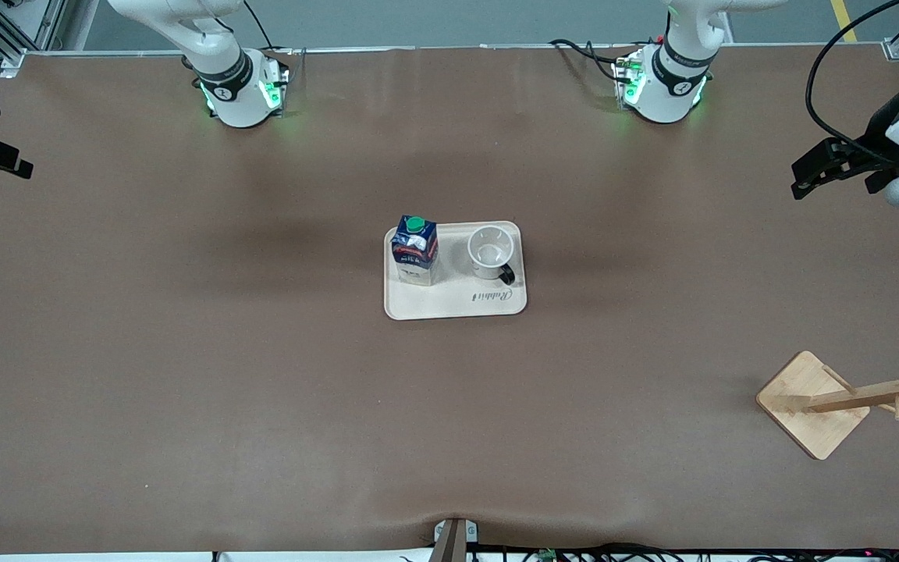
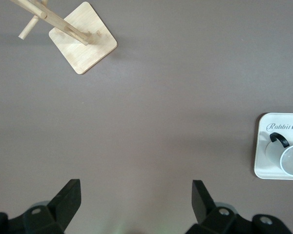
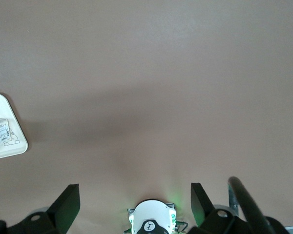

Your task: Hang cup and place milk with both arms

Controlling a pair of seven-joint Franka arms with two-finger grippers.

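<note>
The tray [image 1: 418,308] carries a dark script word on its bare surface — it reads "Rabbit" — printed near the edge closest to the front camera, just in front of the cup [image 1: 491,251]. In the left wrist view the same word shows on the tray [image 2: 278,121] beside the cup's handle. The milk [image 1: 415,250] carton has a dark blue label with pale lettering — too small to read.

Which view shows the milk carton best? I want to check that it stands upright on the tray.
The front view: the milk stands upright on the tray beside the cup, green cap up. The right wrist view catches only a pale corner of it at the frame's edge. The left wrist view misses it.
</note>
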